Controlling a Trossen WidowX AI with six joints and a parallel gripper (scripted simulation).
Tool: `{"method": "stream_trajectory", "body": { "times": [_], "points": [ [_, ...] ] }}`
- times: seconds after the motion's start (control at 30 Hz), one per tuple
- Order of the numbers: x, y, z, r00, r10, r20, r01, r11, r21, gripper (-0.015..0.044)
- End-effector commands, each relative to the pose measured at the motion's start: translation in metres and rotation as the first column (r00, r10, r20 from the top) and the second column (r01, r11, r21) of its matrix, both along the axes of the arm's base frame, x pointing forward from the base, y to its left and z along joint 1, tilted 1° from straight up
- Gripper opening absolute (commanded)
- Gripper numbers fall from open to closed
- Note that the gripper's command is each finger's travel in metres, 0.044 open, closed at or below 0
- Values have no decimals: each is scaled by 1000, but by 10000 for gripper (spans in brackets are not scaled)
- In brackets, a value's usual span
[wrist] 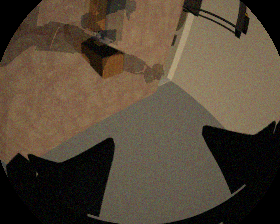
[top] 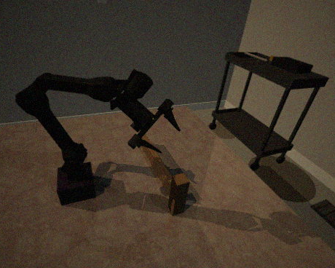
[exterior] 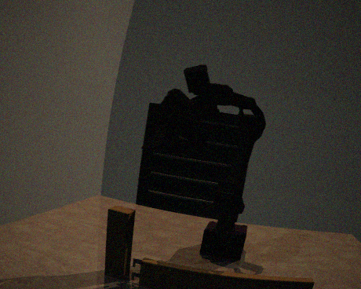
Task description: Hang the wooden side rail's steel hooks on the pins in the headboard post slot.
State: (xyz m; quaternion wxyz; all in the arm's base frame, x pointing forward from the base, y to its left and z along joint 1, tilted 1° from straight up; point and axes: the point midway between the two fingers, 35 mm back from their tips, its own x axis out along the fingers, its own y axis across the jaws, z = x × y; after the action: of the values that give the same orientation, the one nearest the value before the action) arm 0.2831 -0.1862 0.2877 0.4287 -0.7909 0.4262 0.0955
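The wooden side rail (top: pixel 155 161) (exterior: pixel 224 279) (wrist: pixel 97 16) stands on its long edge on the table, one end close to the upright headboard post (top: pixel 178 194) (exterior: pixel 119 243) (wrist: pixel 112 65). In the exterior view the two hooks (exterior: pixel 136 262) on the rail's end point toward the post, with a narrow gap between them and it. The pins inside the slot cannot be made out. My gripper (top: pixel 170 141) (wrist: pixel 160 137) is open and empty, above the table and the rail in the top view. In the exterior view its fingers are lost against a dark background.
The arm's base (top: pixel 76 185) (exterior: pixel 224 241) stands on the table (top: pixel 33 233) (exterior: pixel 47 235), left of the rail in the top view. A dark wheeled cart (top: pixel 253 132) stands beyond the table's right edge. A large dark slatted cabinet (exterior: pixel 176 165) shows behind the arm.
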Motion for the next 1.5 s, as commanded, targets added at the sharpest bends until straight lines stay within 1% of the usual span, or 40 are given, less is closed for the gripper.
{"method": "stream_trajectory", "body": {
  "times": [0.0, 0.13, 0.27, 0.3, 0.37, 1.17, 1.23, 1.3, 1.4, 1.47],
  "points": [
    [13, 10, -72, 931, 233, -281, -261, 963, -64, 440],
    [12, 24, -127, 784, 402, -474, -487, 871, -67, 440],
    [4, 41, -179, 575, 531, -622, -691, 722, -23, 440],
    [2, 44, -188, 534, 548, -643, -723, 691, -11, 440],
    [1, 46, -192, 512, 557, -654, -739, 674, -5, 440],
    [1, 46, -192, 521, 555, -649, -731, 683, -4, 440],
    [1, 46, -194, 591, 531, -608, -663, 749, 10, 440],
    [2, 47, -195, 689, 479, -544, -550, 834, 37, 440],
    [2, 48, -198, 817, 366, -446, -366, 926, 89, 440],
    [2, 48, -199, 885, 271, -379, -238, 962, 132, 440]
  ]
}}
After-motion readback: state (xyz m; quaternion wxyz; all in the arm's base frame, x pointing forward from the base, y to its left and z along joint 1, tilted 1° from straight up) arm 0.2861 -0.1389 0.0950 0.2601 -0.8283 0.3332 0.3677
